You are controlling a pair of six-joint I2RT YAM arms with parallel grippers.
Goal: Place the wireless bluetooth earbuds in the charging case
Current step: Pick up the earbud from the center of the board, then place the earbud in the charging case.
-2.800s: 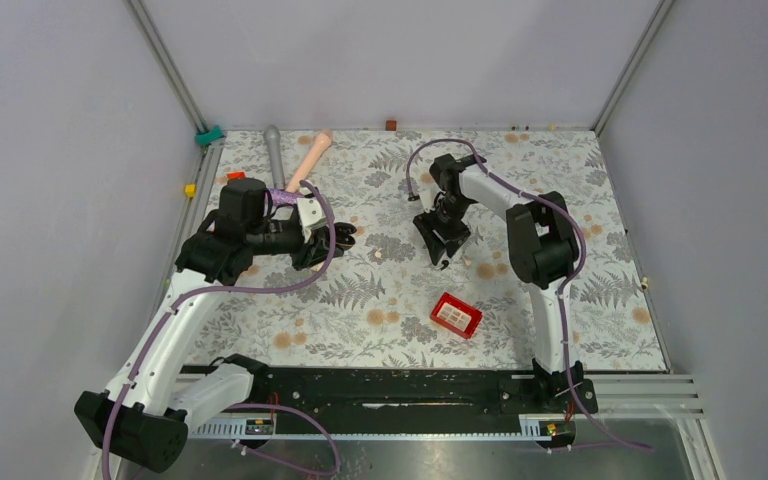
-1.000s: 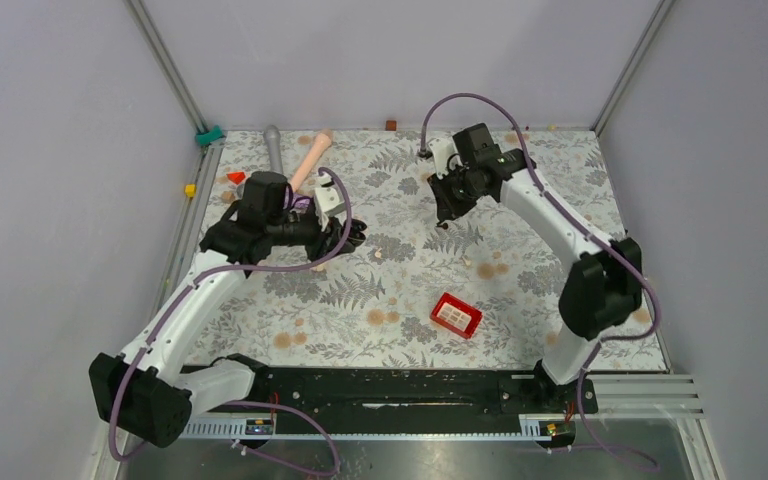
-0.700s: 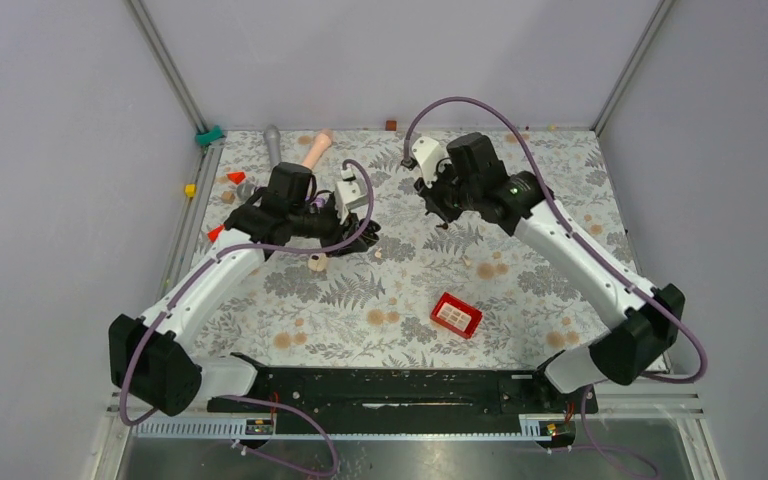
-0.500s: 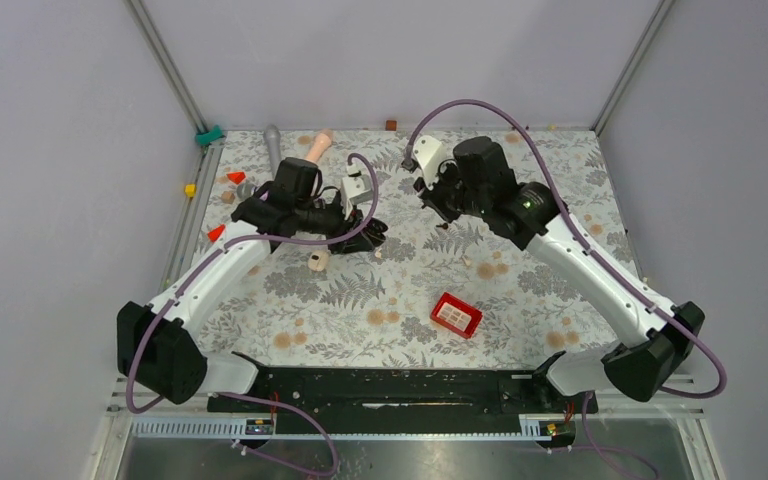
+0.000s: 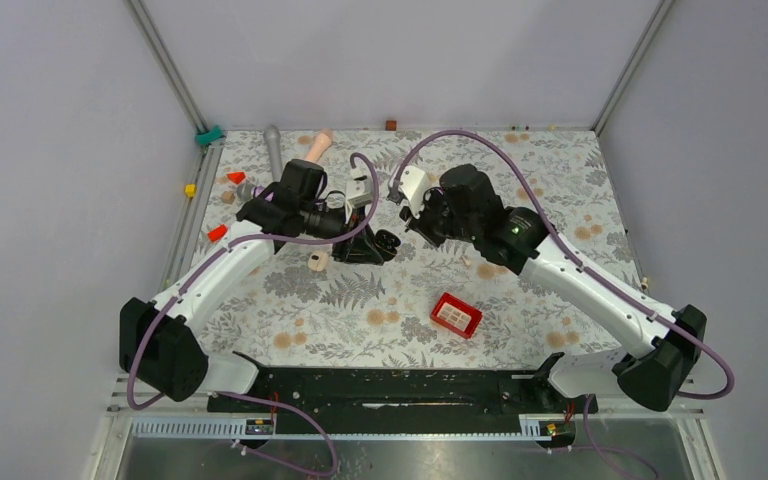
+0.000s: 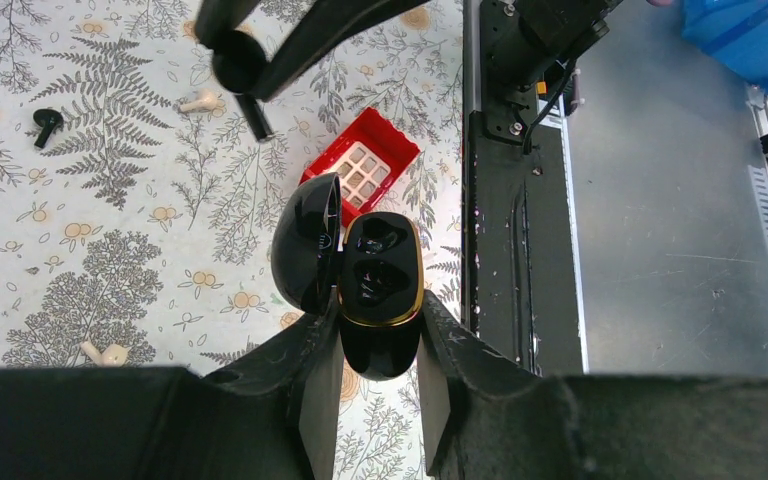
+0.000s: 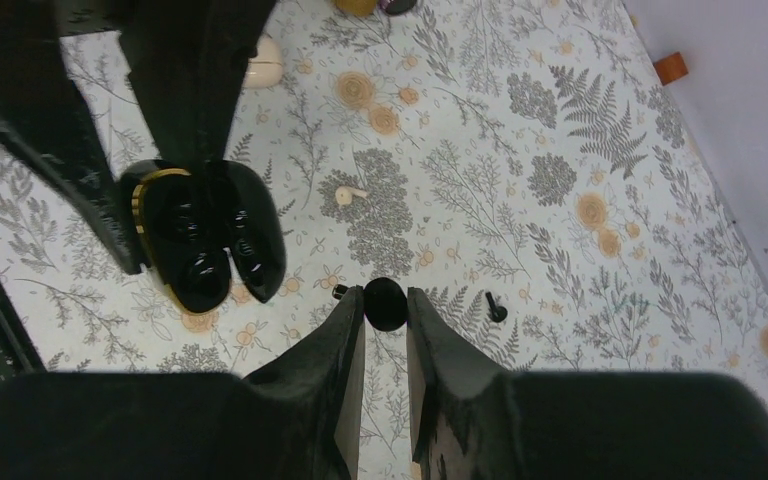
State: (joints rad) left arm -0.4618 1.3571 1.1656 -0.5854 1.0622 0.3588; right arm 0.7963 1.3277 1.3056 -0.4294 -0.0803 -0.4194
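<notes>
My left gripper point(image 6: 378, 335) is shut on a glossy black charging case point(image 6: 380, 290) with a gold rim. Its lid stands open and both sockets look empty. From above, the case point(image 5: 385, 242) hangs over the middle of the mat. My right gripper point(image 7: 385, 305) is shut on a black earbud point(image 7: 385, 303), just right of the case point(image 7: 205, 240) and apart from it. That held earbud point(image 6: 240, 65) shows at the top of the left wrist view. Another black earbud point(image 7: 495, 308) and a whitish one point(image 7: 348, 194) lie on the mat.
A red box point(image 5: 456, 315) lies near the front. A cream case point(image 5: 316, 262) sits below my left gripper point(image 5: 365, 248). Grey point(image 5: 273, 148) and pinkish point(image 5: 312, 152) tools lie at the back left, with red cones point(image 5: 235, 177) nearby. More whitish earbuds point(image 6: 200, 101) lie loose.
Both arms have swung toward the middle. The left gripper carried the case rightward, and the right gripper brought the black earbud left and nearer, close beside the case.
</notes>
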